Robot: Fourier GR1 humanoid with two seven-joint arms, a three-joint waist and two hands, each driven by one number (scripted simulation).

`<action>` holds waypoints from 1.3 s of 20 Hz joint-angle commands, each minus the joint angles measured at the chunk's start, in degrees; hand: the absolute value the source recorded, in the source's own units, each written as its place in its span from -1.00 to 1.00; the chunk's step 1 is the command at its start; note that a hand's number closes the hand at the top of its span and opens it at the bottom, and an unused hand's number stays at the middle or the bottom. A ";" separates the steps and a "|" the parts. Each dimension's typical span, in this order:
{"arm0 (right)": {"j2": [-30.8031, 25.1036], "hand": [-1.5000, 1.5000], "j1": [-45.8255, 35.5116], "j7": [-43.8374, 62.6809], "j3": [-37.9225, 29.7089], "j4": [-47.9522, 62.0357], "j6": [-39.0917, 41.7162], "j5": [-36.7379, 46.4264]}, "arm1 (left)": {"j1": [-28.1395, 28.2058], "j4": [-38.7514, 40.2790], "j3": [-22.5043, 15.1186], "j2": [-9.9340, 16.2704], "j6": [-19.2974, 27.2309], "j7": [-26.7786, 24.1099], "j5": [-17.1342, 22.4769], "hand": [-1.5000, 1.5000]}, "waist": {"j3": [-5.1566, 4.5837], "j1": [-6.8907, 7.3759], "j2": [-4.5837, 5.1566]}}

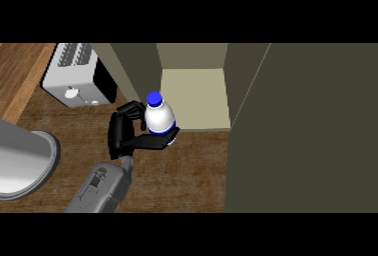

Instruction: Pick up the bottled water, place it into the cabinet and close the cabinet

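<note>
The bottled water [160, 117] is white with a blue cap and stands upright in front of the open cabinet's pale shelf [196, 95]. My left hand [122, 131] is shut on it from the left, fingers curled round its far side and the thumb under its near side. The bottle's lower part is hidden by the hand. The bottle is at the shelf's front left corner, beside the cabinet's left wall [136, 70]. The cabinet door [306, 130] stands open at the right as a large olive panel. My right hand does not show.
A white toaster [74, 75] sits at the back left on the wooden counter [184, 170]. A large grey round vessel [22, 160] lies at the left edge, close to my left forearm.
</note>
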 commanded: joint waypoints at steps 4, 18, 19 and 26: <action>-0.65 -1.00 0.96 1.65 0.14 -5.76 -0.66 -5.44 | -11.99 7.23 -1.44 -4.12 -0.05 5.80 0.38 1.00 | -0.09 -3.28 1.30; -2.80 -1.00 -0.66 0.20 1.20 -3.47 0.85 -4.44 | -16.69 9.21 0.59 0.38 6.43 6.57 -3.91 1.00 | -0.08 -5.80 1.78; -2.81 -1.00 -2.37 0.00 1.39 -1.73 0.33 -3.92 | -16.41 10.18 -0.39 -0.29 6.76 7.02 -4.28 1.00 | -0.05 -5.66 2.09; -3.82 -1.00 -3.07 -0.05 2.44 -2.10 1.03 -3.35 | -14.92 8.56 -2.02 2.68 8.61 9.49 -5.86 -1.00 | -0.05 -7.31 2.24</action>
